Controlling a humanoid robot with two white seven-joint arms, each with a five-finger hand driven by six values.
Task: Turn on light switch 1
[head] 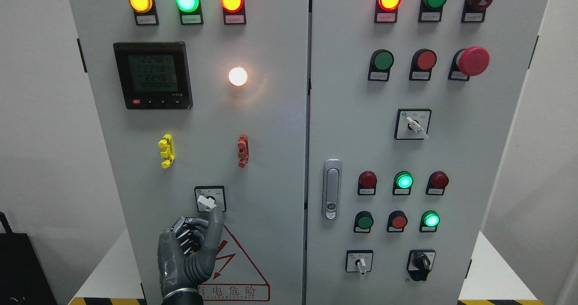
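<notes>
The fingers (216, 217) of the left hand (189, 255) are mostly curled, holding nothing, with one extended upward and touching the lower right of the white lever of the rotary switch (208, 200); the lever is seen tilted up-left on the left cabinet door (271, 138), directly above the hand.

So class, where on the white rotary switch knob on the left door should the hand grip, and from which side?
Grip the white rotary switch knob across its flat lever blade, probably from below, where the left hand already sits. The blade lies tilted, giving thumb and forefinger two opposing faces to twist.
</notes>
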